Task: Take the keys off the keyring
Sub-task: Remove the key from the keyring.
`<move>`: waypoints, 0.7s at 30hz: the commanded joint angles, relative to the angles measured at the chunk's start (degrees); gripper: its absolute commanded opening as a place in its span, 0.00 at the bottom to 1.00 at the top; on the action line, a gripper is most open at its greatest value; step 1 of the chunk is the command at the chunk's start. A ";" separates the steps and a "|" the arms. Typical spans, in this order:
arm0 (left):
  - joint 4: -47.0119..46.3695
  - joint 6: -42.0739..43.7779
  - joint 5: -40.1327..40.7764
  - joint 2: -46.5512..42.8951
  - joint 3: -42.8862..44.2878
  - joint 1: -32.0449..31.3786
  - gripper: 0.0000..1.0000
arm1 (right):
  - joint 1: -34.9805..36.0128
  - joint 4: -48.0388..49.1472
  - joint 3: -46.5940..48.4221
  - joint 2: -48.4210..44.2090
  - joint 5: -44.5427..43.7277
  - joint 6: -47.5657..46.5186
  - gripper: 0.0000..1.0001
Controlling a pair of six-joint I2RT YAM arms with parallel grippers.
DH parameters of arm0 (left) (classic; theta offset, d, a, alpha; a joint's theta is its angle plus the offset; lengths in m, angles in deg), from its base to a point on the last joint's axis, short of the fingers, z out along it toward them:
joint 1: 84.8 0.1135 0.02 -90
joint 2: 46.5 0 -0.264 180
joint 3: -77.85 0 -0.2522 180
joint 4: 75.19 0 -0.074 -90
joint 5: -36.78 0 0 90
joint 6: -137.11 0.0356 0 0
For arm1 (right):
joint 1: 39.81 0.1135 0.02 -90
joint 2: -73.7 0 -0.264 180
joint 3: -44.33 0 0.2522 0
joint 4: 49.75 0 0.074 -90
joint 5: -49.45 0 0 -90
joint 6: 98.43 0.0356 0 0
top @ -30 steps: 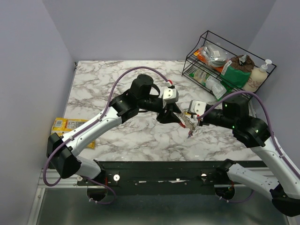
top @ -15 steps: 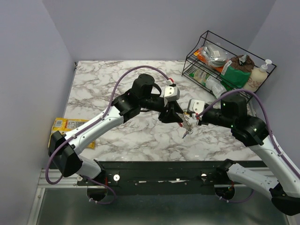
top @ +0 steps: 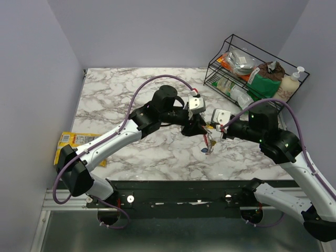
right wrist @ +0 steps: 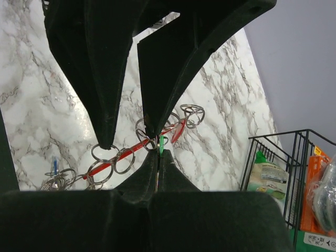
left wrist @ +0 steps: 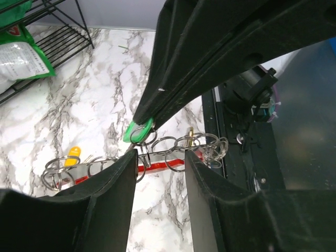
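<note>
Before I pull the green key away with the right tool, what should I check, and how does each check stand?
1. Grip on the key: right tool shut on the tag of the green key. Ok.
2. Keyring braced: left tool stands open, the keyring crossing the gap between its fingers, not clamped. Not ok.
3. Green key free of the keyring: its split ring sits among others on the keyring. Not ok.
4. Other keys out of the way: yellow key and blue key sit further along, apart from the green one. Ok.
5. Clearance between the two tools: they are very close together in every view. Cannot tell.
</note>
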 commanded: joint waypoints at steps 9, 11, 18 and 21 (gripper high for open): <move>-0.04 0.02 5.45 1.97 0.67 -0.27 0.25 | -0.04 2.76 0.82 -1.64 0.69 1.07 0.01; 0.04 -0.07 5.89 2.05 0.93 -0.27 0.15 | -0.13 2.76 0.56 -1.72 0.69 0.89 0.01; 0.48 -0.86 7.38 2.49 1.55 -0.27 0.00 | -0.13 2.24 -1.99 -3.48 -0.80 -3.23 0.01; 0.83 -1.48 8.44 2.49 1.90 -0.27 0.00 | -0.13 2.58 -4.27 -4.36 -2.47 -6.04 0.01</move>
